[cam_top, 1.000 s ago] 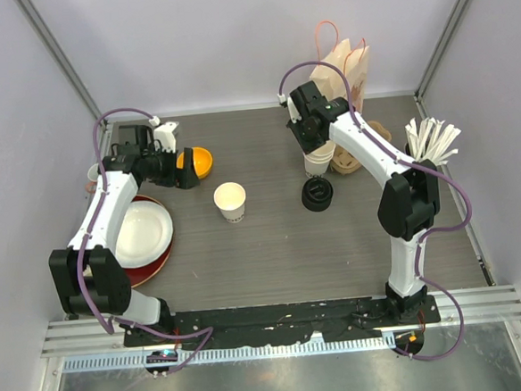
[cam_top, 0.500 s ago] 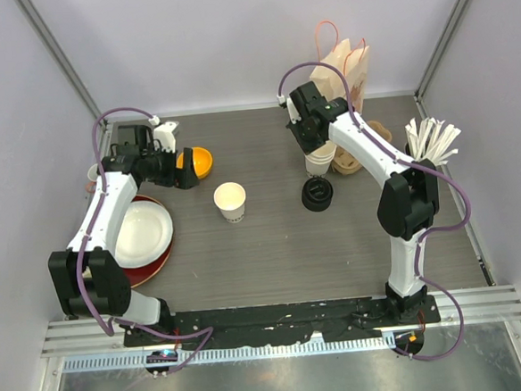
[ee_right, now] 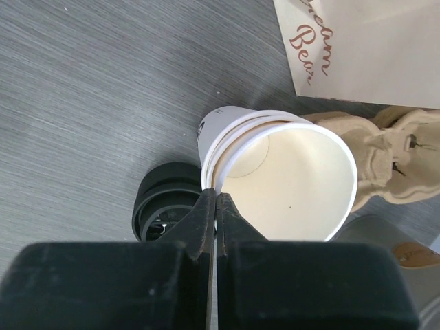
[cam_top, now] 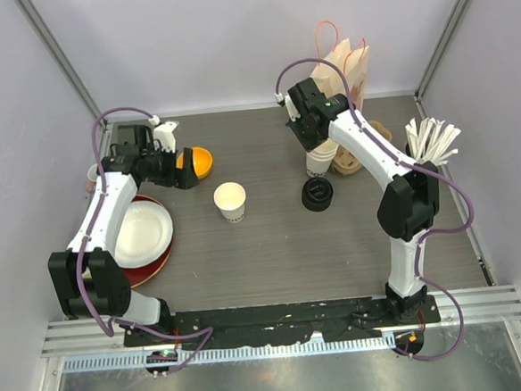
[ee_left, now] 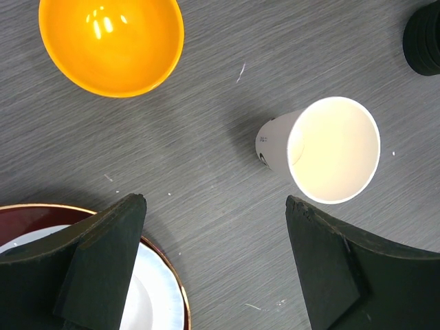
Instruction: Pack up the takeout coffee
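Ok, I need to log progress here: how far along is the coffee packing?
Looks done: one paper cup stands apart, no lid. In hand: the right claw pinches the rim of the nested cups beside the bag. To do: lids sit stacked on the table; both cups need lidding and bagging.

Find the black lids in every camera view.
Top external: black lids right of centre, just nearer than the nested cups.
Left wrist: black lids cut off at the top right corner.
Right wrist: black lids lower left, beside the nested cups, partly behind the right end effector.
Shared landmark: the grey wood-grain table; the lone open cup also shows in top and left wrist.
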Motion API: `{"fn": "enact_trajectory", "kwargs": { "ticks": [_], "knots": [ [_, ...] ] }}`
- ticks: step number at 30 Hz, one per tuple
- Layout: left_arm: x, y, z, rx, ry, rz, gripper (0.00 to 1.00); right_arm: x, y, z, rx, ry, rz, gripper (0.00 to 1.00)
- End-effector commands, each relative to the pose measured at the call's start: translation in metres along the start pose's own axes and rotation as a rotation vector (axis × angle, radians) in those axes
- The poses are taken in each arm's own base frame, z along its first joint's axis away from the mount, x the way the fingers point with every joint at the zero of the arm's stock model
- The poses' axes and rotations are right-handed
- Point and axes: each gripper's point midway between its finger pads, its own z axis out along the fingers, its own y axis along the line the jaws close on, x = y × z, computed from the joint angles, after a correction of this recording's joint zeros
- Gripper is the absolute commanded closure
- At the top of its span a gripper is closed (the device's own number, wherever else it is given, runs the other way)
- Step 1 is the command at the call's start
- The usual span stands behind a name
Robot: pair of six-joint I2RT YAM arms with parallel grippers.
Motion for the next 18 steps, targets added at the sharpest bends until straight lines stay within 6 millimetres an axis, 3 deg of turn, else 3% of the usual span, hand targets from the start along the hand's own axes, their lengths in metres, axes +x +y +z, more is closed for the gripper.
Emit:
{"fn": "enact_trajectory", "kwargs": {
  "ticks": [1,11,13,16,18],
  "knots": [
    [-0.013,-0.004,-0.014,-0.010,-0.052,0.037,0.13,-0.026,-0.014,-0.043,0.088,-0.101,-0.030,0.99],
    [-0.014,-0.004,-0.016,-0.015,-0.059,0.048,0.12,-0.016,0.021,-0.013,-0.059,-0.060,-0.083,0.99],
    [-0.014,-0.004,-0.017,-0.015,-0.061,0.050,0.13,-0.017,0.015,-0.011,-0.027,-0.062,-0.077,0.99],
    [-0.017,-0.005,-0.019,-0.015,-0.069,0.053,0.13,-0.020,0.005,-0.018,0.023,-0.058,-0.068,0.99],
    [-0.020,-0.006,-0.020,-0.013,-0.077,0.058,0.13,-0.033,0.010,-0.038,-0.011,-0.126,-0.071,0.99]
  ]
}}
